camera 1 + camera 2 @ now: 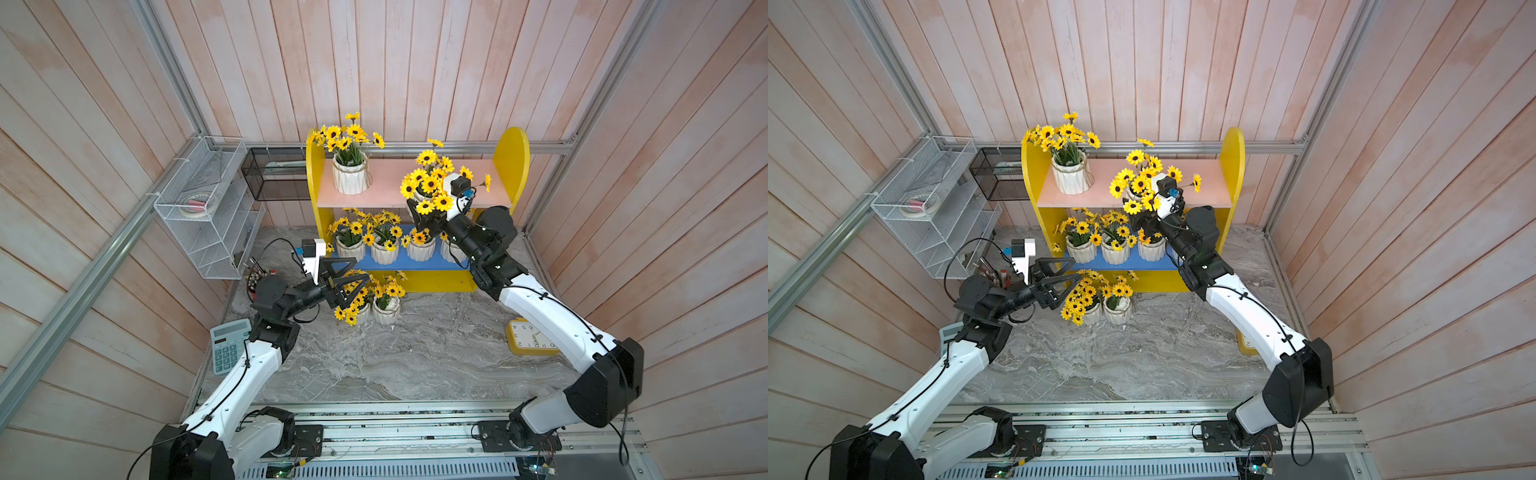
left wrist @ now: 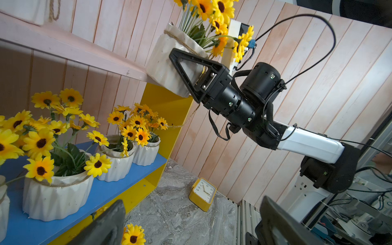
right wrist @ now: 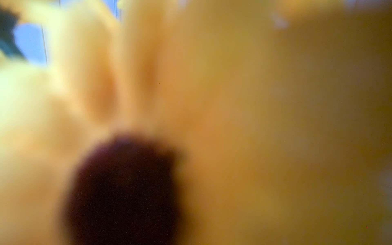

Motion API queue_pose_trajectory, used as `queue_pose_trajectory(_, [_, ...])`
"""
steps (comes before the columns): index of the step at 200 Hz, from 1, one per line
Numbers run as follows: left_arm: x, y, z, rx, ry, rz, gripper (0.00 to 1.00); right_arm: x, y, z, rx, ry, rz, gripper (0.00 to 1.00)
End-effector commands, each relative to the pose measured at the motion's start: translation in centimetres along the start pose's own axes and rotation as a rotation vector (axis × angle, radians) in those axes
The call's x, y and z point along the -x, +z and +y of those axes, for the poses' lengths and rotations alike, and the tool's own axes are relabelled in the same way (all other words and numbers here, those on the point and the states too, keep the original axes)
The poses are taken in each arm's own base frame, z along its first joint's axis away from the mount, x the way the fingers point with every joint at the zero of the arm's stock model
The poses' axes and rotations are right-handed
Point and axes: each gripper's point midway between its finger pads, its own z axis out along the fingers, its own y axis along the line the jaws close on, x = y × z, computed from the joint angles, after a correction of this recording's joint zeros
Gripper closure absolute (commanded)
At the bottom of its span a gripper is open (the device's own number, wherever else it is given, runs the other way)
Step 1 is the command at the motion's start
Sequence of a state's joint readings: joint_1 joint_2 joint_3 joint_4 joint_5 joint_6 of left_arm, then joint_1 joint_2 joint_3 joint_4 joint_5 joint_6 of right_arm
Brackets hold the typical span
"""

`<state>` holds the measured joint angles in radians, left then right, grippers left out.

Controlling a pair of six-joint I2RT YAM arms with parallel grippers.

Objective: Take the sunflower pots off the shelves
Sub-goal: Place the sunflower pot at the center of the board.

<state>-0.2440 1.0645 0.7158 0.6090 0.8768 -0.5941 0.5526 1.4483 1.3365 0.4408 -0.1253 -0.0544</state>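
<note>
Left wrist view: my right gripper (image 2: 176, 59) pinched a tilted pot (image 2: 161, 70) at the shelf (image 2: 84, 53) edge; next, I judged, it needed lowering. My left gripper (image 1: 360, 269) was spread.

Two pots (image 1: 386, 313) before shelves (image 1: 513, 153), clock (image 1: 530, 338) right

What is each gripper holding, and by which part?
The right gripper holds a sunflower pot by its white body, below the twine rim, at the pink shelf's edge. The left gripper is open and empty.
</note>
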Motion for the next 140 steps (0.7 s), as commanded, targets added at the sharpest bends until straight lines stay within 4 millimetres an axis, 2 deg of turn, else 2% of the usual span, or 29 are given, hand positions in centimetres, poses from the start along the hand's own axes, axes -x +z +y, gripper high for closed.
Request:
queue_pose_trajectory(1, [-0.3,0.5,0.1,0.007,0.004,0.008,0.00,6.7,-3.4,0.6,-0.037,-0.022,-0.201,1.00])
queue_pose_trajectory(30, [-1.0,1.2,-0.4,-0.005,0.001,0.028,0.00,5.3,-6.7,1.3,-0.076,-0.011,-0.189,1.00])
queue_pose_trajectory(58, [-1.6,1.6,-0.8,-0.013,-0.002,0.041,0.00,2.6,-9.3,1.6,-0.116,0.006,-0.150,1.00])
queue_pose_trajectory(102, [-4.1,3.2,-0.9,-0.002,-0.010,0.109,0.00,-5.1,-14.4,3.1,-0.121,0.082,-0.112,1.00])
queue_pose_trajectory(121, [-5.9,4.2,-0.1,0.044,0.000,0.175,0.00,-8.9,-15.8,3.8,-0.100,0.138,-0.062,1.00])
queue_pose_trajectory(140, [-6.9,4.7,0.9,0.115,0.013,0.206,0.00,-12.4,-17.3,3.7,-0.123,0.171,-0.045,1.00])
